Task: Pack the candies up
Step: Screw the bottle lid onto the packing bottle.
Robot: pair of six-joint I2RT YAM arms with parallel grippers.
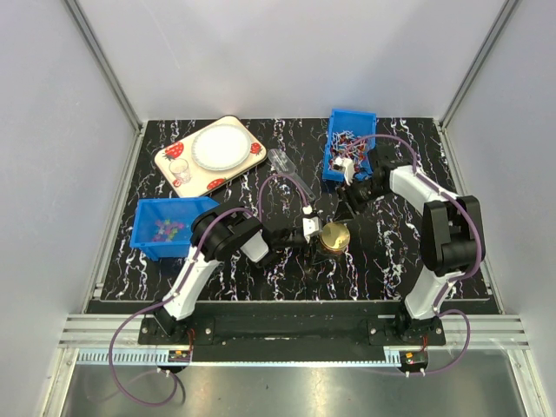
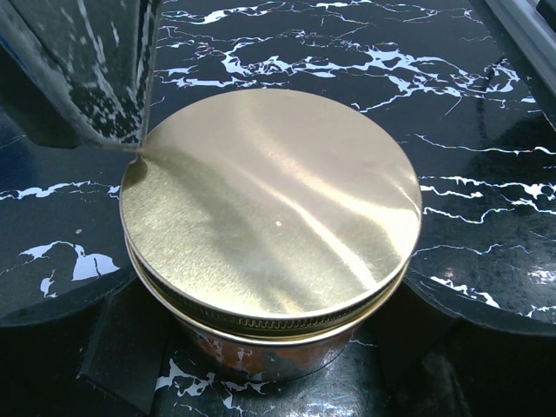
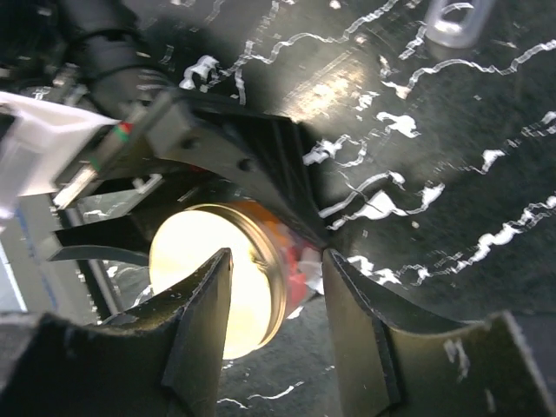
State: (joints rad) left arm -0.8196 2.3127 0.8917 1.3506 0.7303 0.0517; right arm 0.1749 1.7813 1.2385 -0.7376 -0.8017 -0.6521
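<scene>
Black marbled table (image 1: 391,261). Tray (image 1: 252,149) w/ plate (image 1: 219,146) at far L. Blue bin (image 1: 152,248) near L holds the candies (image 1: 165,228) in a loose heap. 2nd blue bin (image 1: 352,115) far R w/ wrapped sweets (image 1: 340,146). Gold-lidded jar (image 1: 334,235) upright at centre, lid (image 2: 269,200) on. L fingers (image 2: 87,69) spread wide round jar, both below lid; can't tell if clamped. R fingers (image 3: 204,321) part-open, holding nothing, just beside jar, lid edge seen thru the gap.
</scene>
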